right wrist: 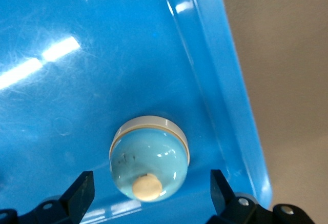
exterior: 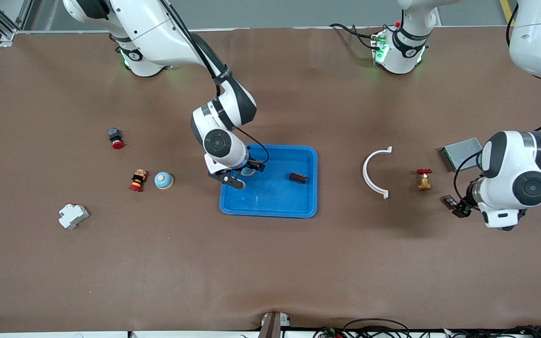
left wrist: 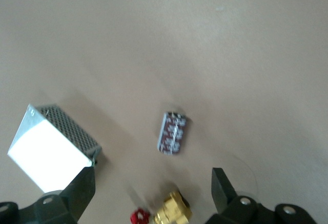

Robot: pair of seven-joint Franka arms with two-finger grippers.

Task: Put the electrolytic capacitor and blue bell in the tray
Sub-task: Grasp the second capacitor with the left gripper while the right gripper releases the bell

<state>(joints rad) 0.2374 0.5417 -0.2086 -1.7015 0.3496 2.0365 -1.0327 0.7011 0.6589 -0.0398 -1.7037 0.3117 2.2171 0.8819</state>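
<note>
The bright blue tray (exterior: 270,202) lies mid-table. A dark electrolytic capacitor (exterior: 297,178) lies in it toward the left arm's end. A light blue bell (right wrist: 148,158) with a cream button sits on the tray floor (right wrist: 77,80) close to the rim at the right arm's end. My right gripper (exterior: 235,178) hangs open just over that bell (exterior: 247,171), and its fingers (right wrist: 82,190) stand apart from it on either side. My left gripper (exterior: 460,209) is open and empty, well above the table beside a second small capacitor (exterior: 450,201), which also shows in the left wrist view (left wrist: 173,133).
A second blue bell (exterior: 163,180) sits on the table beside a yellow and red button (exterior: 137,180). A red push button (exterior: 115,138) and a white breaker (exterior: 73,216) lie toward the right arm's end. A white curved clip (exterior: 376,171), a brass valve (exterior: 423,180) and a grey metal box (exterior: 460,152) lie near my left gripper.
</note>
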